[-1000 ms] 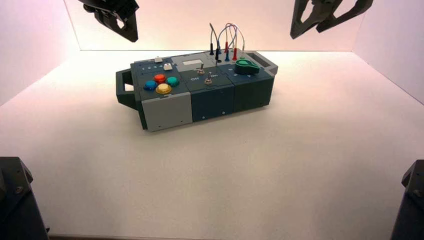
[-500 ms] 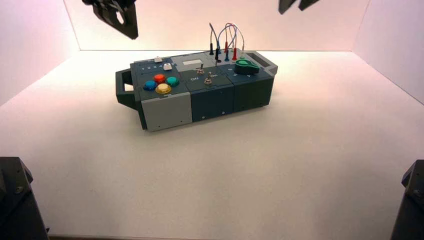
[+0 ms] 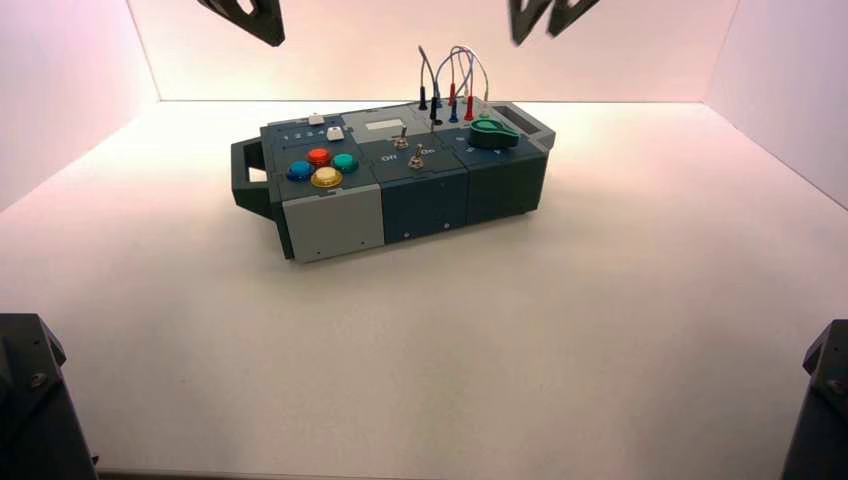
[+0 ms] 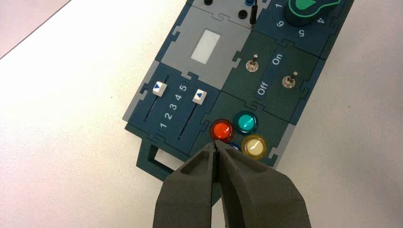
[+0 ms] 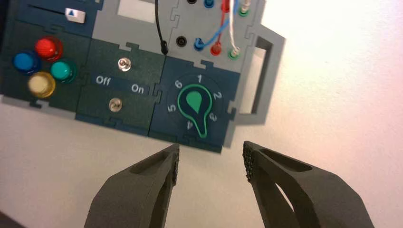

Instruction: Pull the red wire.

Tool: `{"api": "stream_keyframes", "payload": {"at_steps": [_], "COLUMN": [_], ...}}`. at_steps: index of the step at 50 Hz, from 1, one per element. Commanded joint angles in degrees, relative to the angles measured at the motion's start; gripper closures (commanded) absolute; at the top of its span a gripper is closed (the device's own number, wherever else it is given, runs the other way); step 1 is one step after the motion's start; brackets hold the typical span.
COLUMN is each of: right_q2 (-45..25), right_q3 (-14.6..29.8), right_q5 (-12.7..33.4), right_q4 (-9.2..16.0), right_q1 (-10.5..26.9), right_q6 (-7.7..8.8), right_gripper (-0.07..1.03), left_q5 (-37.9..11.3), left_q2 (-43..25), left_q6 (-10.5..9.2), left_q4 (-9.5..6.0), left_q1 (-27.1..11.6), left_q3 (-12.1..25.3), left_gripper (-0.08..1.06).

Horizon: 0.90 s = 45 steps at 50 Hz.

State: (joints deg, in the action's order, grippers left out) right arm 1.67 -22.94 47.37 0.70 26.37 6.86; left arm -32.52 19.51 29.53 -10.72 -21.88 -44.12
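Pulling has not begun: the red wire (image 3: 461,75) is seated, both red plugs in their sockets at the box's (image 3: 400,190) 1 o'clock corner, arching between the blue and white leads. In the right wrist view the right pincer (image 5: 210,159) hangs spread wide above the green knob (image 5: 195,105), well short of the plugs. The left pincer (image 4: 216,154), pressed fully together, hovers over the coloured buttons (image 4: 240,133) at the box's 9 o'clock end. Everything is left: descend, grip, lift. Judging by the layout, neighbouring leads crowd the red one closely, while the tabletop (image 3: 600,300) around the box offers free room.
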Motion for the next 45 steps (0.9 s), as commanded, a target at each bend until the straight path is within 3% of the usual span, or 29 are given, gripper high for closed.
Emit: {"api": "stream_keyframes", "payload": {"at_steps": [1, 4, 9, 13, 20, 31, 45], "right_q2": [-2.99, -5.19, -8.0, -9.76, -12.13, -14.41, -17.75], "right_q3": [4.22, 5.62, 7.65, 8.61, 9.49, 10.37, 11.69], "right_q5": [0.0, 0.0, -0.44, -0.97, -2.64, -6.94, -7.56], "right_q4": [0.09, 0.35, 0.26, 0.26, 0.35, 1.67, 1.85], "right_q1": [0.26, 0.35, 0.18, 0.26, 0.35, 0.35, 0.35], "right_q6": [0.26, -0.62, -4.31, -6.15, -8.26, -9.67, -9.23], "right_gripper": [0.3, 0.32, 0.32, 0.32, 0.32, 0.33, 0.39], "left_q5": [0.44, 0.44, 0.44, 0.44, 0.44, 0.79, 1.49], "left_q2": [0.97, 0.97, 1.05, 1.05, 1.14, 1.23, 1.23], "left_q6": [-0.09, -0.18, -0.35, -0.35, -0.88, -1.05, -0.88], "left_q4": [-0.18, -0.18, -0.18, -0.18, -0.18, -0.62, -0.62], "left_q1": [-0.18, -0.18, -0.18, -0.18, -0.18, -0.18, -0.18], "left_q3": [0.88, 0.88, 1.05, 1.05, 1.14, 1.23, 1.23], "left_gripper": [1.01, 1.01, 1.01, 1.01, 1.01, 1.01, 1.01]}}
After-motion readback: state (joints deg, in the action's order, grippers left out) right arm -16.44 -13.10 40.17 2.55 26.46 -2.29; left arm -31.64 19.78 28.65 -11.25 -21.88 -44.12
